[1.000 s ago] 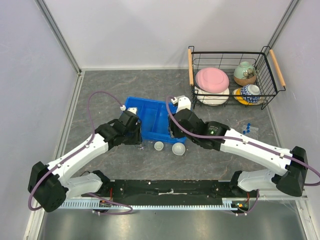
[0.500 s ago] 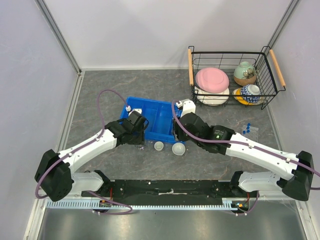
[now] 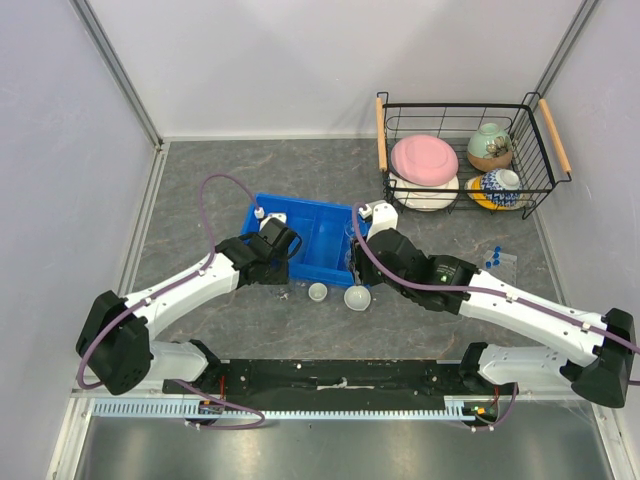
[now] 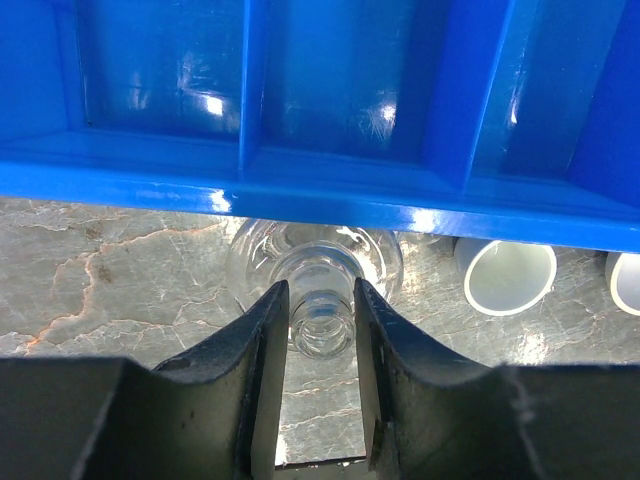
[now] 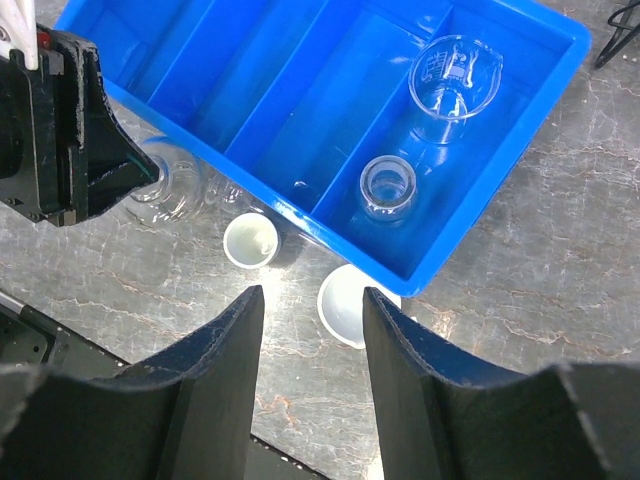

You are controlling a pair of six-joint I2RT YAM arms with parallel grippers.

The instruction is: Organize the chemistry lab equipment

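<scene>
The wire basket stands beyond the right end of the blue divided tray and holds a pink plate and two patterned bowls.

The left gripper is low at the tray's near wall, towards its left end. Its fingers are drawn in on either side of the neck of a clear glass flask. Whether they actually press on the glass cannot be told. The flask stands upright on the table, just outside that near wall, neck pointing up.

The right gripper hangs above the tray's near right corner, partly open and carrying nothing.

A large beaker and a small beaker sit together in the tray's right end compartment.

Two white round dishes, the larger and the smaller, rest just outside the near wall.

The blue-capped tubes lie well apart, to the tray's right.
</scene>
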